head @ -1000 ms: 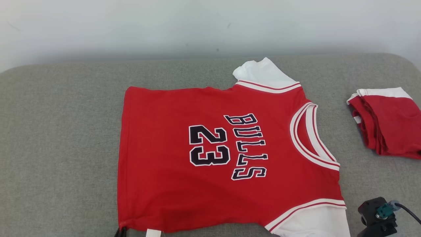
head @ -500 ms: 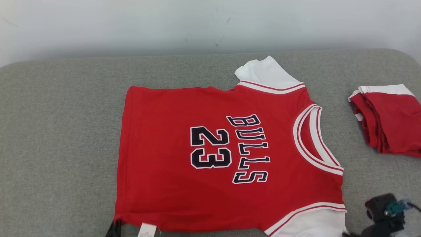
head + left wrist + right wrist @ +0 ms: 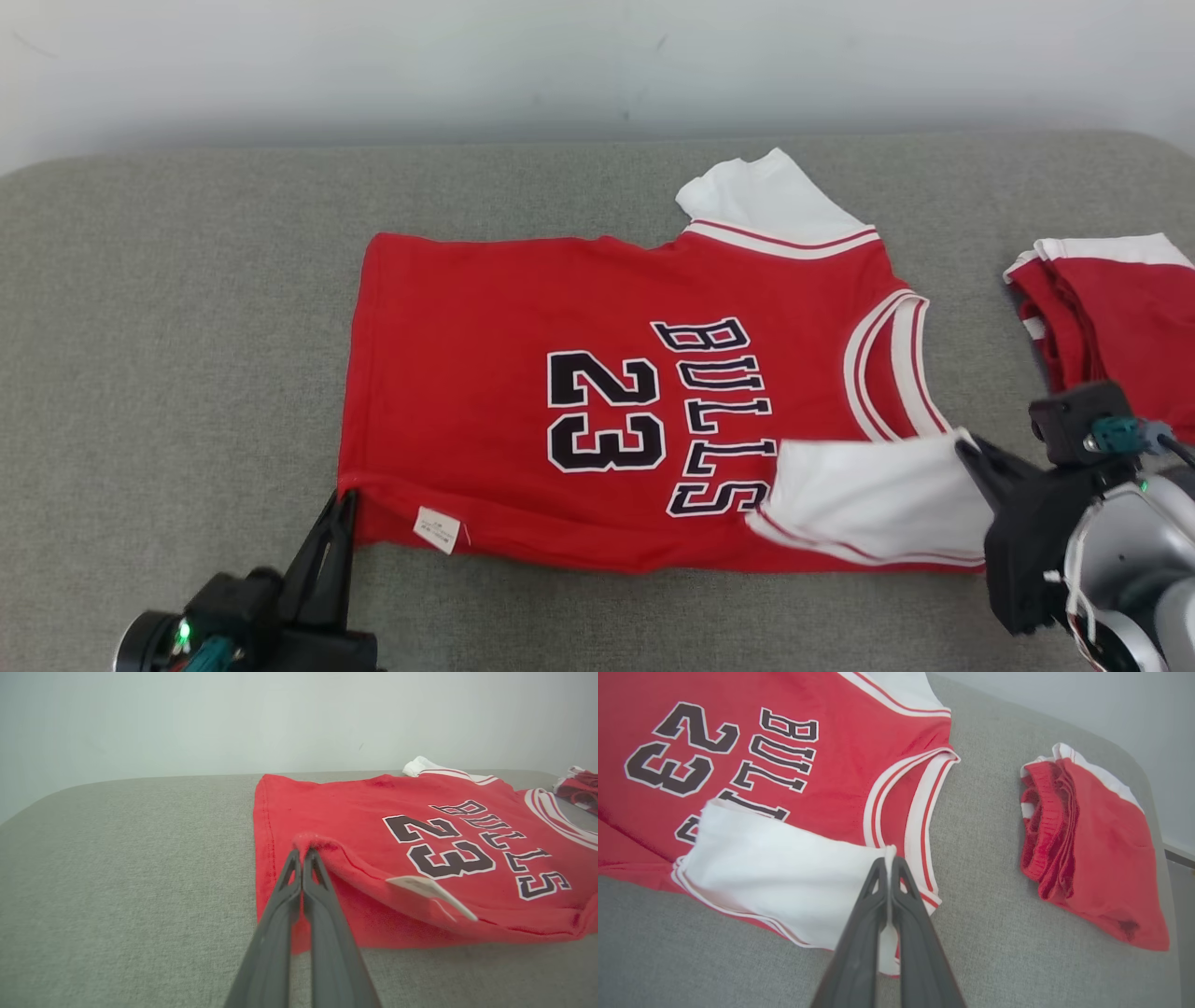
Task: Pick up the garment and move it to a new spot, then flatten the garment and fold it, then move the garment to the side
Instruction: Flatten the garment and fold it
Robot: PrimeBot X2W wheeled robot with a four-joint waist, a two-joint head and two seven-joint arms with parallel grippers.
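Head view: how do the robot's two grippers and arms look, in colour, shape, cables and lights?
The left gripper and right gripper each have two long, dark grey fingers tapering to thin tips, on black boxy bodies. Beside the right one sits a teal connector with a dark cable, next to a rounded silver-grey forearm. A small green light glows at the left gripper's base.

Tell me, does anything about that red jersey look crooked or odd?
Yes: the near edge of the Bulls jersey is doubled over. The left gripper pinches the hem corner, exposing the white care tag, and the right gripper holds the near white sleeve flipped onto the lettering. It looks like a fold under way, not damage.
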